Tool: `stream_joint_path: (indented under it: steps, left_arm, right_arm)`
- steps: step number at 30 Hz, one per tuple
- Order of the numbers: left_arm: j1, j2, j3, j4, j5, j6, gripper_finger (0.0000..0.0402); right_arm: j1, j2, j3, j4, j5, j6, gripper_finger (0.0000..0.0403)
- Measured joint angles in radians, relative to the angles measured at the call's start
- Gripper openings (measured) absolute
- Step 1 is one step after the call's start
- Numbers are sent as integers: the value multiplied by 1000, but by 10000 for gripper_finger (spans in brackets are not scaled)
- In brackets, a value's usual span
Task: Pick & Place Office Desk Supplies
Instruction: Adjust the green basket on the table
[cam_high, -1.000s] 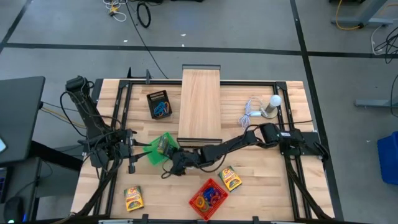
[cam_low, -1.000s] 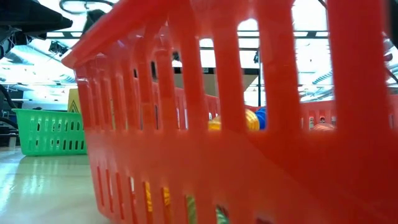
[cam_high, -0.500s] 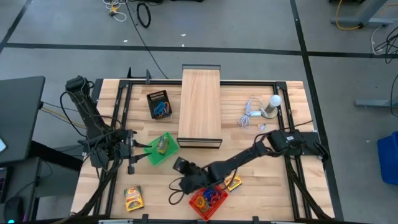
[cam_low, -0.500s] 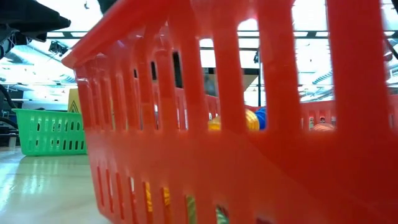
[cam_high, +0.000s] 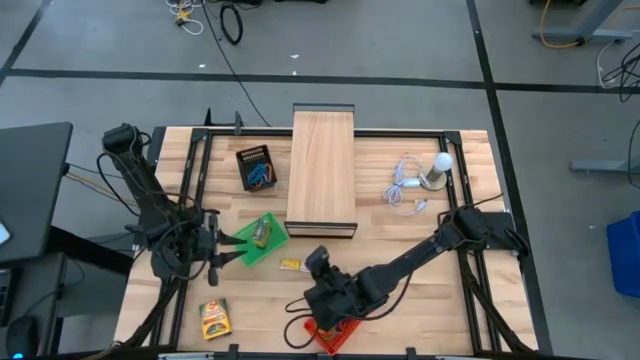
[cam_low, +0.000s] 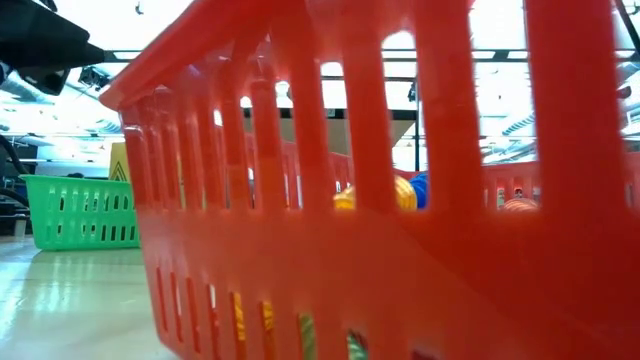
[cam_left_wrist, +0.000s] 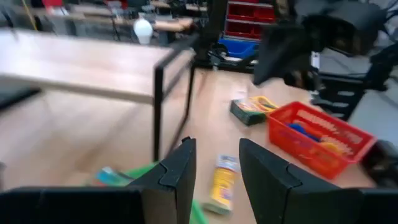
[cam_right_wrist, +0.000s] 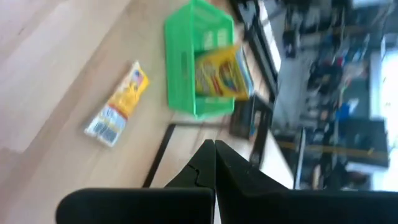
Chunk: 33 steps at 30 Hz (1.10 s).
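A small yellow piece (cam_high: 290, 265) (cam_right_wrist: 118, 106) lies flat on the table between two baskets. The green basket (cam_high: 255, 240) (cam_right_wrist: 199, 62) holds a crayon box (cam_right_wrist: 221, 71) standing against its wall. The red basket (cam_high: 330, 338) (cam_left_wrist: 320, 140) at the near edge holds coloured loops (cam_low: 375, 195). One crayon box (cam_high: 213, 318) lies near left, another (cam_left_wrist: 249, 109) beside the red basket. My right gripper (cam_high: 318, 260) (cam_right_wrist: 211, 146) hovers shut above the table near the red basket, pointing at the green one. My left gripper (cam_high: 215, 250) (cam_left_wrist: 217, 149) stands open beside the green basket.
The long wooden box (cam_high: 322, 170) lies at far centre. A black basket (cam_high: 257, 167) with blue loops stands to its left. A white bulb with its coiled cable (cam_high: 430, 172) is at far right. My right arm (cam_high: 400, 265) stretches across the near right, covering part of the red basket.
My right gripper, shut all along, has swung from beside the green basket toward the table's near edge, rising and rolling; its arm now lies over the red basket. The small yellow piece now shows bare on the table where the gripper was.
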Motion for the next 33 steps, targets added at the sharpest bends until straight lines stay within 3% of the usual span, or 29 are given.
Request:
stream_joint_path:
  steps: [5, 8, 12, 22, 26, 33]
  left_arm:
    - [17, 94, 0, 128, 75, -111, 117]
    - [43, 190, 0, 272, 159, -102, 75]
    - [78, 340, 0, 452, 169, -110, 10]
    - [194, 624, 131, 498, 142, -244, 3]
    - [204, 684, 232, 315, 108, -344, 2]
    - [188, 696, 437, -298, 50, -653, 1]
  right_arm:
    - [17, -11, 0, -179, 6, 197, 0]
    - [23, -11, 0, -264, 20, 294, 0]
    - [23, -9, 0, -347, 36, 405, 0]
    - [27, -9, 0, -542, 132, 612, 0]
    - [26, -8, 0, -656, 134, 722, 0]
    - [44, -7, 0, -730, 136, 808, 0]
